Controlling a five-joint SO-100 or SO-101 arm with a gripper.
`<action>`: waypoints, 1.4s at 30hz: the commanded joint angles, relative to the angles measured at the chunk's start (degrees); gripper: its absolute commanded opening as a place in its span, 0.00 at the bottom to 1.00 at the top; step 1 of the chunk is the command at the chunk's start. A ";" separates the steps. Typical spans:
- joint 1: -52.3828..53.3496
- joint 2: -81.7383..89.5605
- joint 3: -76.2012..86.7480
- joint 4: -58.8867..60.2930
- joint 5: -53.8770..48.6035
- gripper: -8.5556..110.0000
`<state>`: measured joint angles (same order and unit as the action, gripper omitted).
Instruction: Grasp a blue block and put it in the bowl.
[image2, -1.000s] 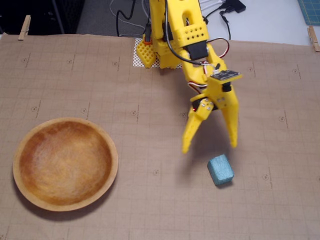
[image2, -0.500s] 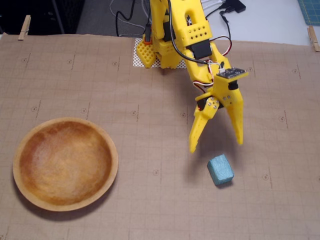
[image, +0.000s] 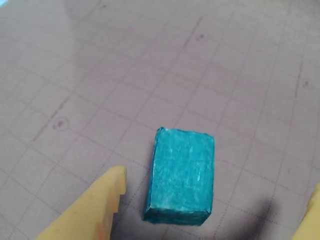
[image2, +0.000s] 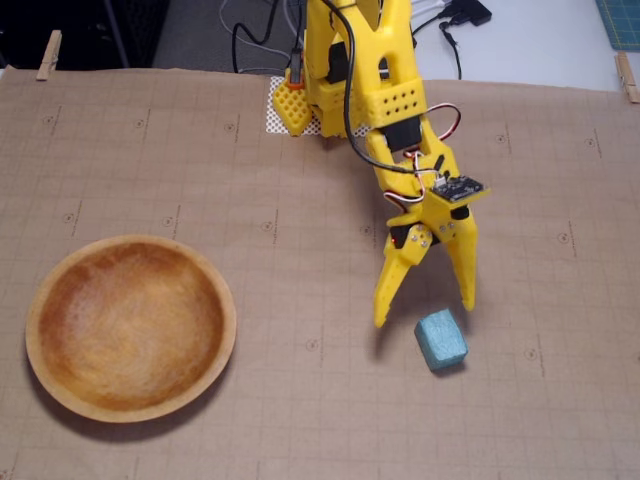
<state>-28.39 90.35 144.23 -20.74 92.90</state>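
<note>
Hobby/maker bench setup.
Brown grid paper (image2: 150, 170) clipped w/ clothespins (image2: 48, 55), 3D-printed yellow arm (image2: 365, 70), loose wires (image2: 250, 30), cutting mat (image2: 620, 22) corner.

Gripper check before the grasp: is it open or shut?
Open. In the fixed view the gripper has its fingers spread apart, tips just above the block, which lies untouched on the mat.
</note>
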 joint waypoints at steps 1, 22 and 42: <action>0.70 -0.53 -3.16 -3.60 0.62 0.47; 1.23 -16.00 -11.51 -11.16 1.32 0.47; 1.14 -21.80 -15.21 -10.55 1.32 0.47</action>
<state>-27.51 67.32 131.04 -30.32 93.78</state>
